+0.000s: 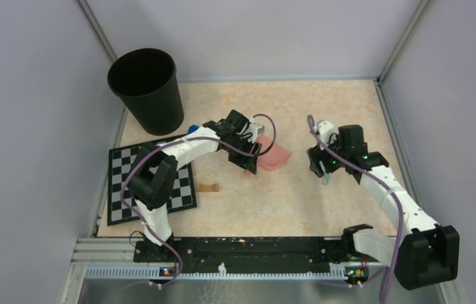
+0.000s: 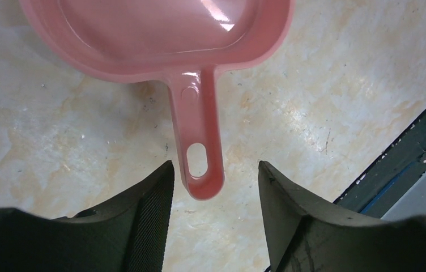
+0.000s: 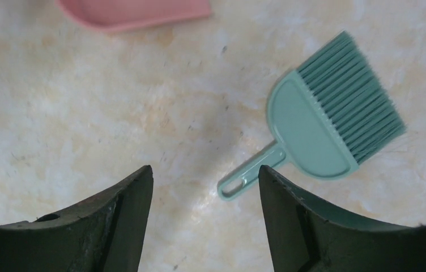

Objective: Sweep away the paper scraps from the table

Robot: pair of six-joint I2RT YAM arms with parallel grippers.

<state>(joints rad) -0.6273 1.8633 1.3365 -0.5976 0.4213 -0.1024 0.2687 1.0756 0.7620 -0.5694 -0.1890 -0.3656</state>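
At table (image 1: 299,202) centre: pink dustpan (image 2: 160,39) lies flat, handle end pointing at left gripper (image 2: 214,168). Its jaws stand apart either side of handle end, not touching, nothing held. Right of it: green brush (image 3: 312,133) flat on table. Right gripper (image 3: 204,170) above brush handle, jaws wide, empty. Scraps: cannot make out in any view. Black bin (image 1: 144,88) at far left corner.
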